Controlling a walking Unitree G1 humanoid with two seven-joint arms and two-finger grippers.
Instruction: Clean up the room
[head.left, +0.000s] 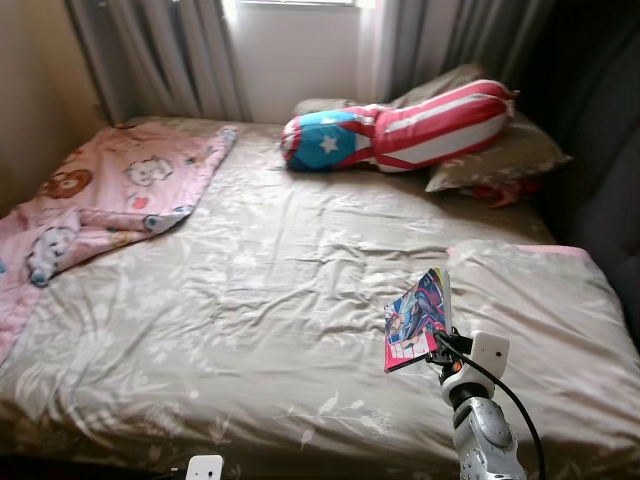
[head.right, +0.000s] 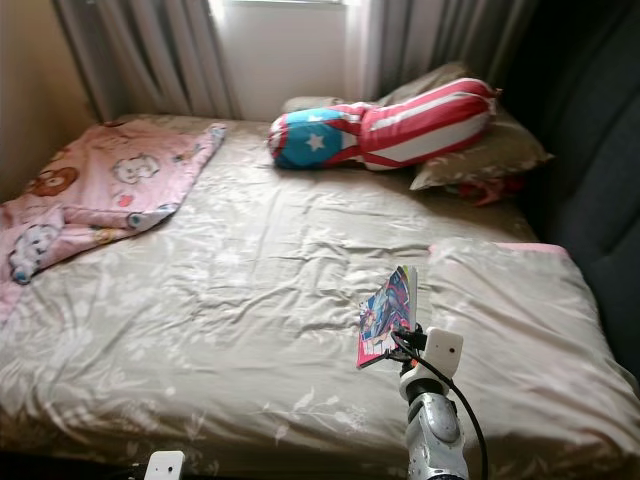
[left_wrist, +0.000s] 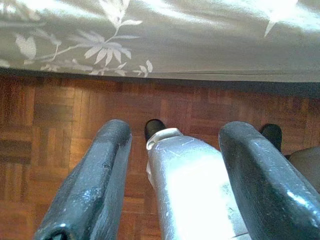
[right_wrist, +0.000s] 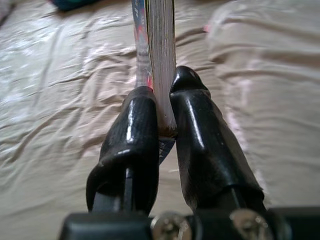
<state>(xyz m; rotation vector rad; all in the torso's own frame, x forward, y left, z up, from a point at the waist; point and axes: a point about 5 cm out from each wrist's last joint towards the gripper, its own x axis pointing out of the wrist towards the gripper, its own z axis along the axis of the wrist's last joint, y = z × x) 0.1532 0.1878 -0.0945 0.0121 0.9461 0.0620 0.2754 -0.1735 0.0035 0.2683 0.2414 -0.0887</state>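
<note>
A thin comic book (head.left: 418, 318) with a bright blue, pink and red cover is held upright above the near right part of the bed (head.left: 270, 290). My right gripper (head.left: 443, 347) is shut on its lower edge; in the right wrist view the two black fingers (right_wrist: 145, 125) pinch the book's page block (right_wrist: 161, 55). My left gripper (left_wrist: 172, 165) hangs low beside the bed with its fingers open and nothing between them, over the wooden floor (left_wrist: 60, 115).
A pink cartoon-print blanket (head.left: 95, 200) lies crumpled over the bed's far left. A stars-and-stripes bolster (head.left: 400, 128) and grey pillows (head.left: 500, 150) sit at the headboard end by the curtains (head.left: 170, 55). A dark wall (head.left: 600, 150) runs along the right.
</note>
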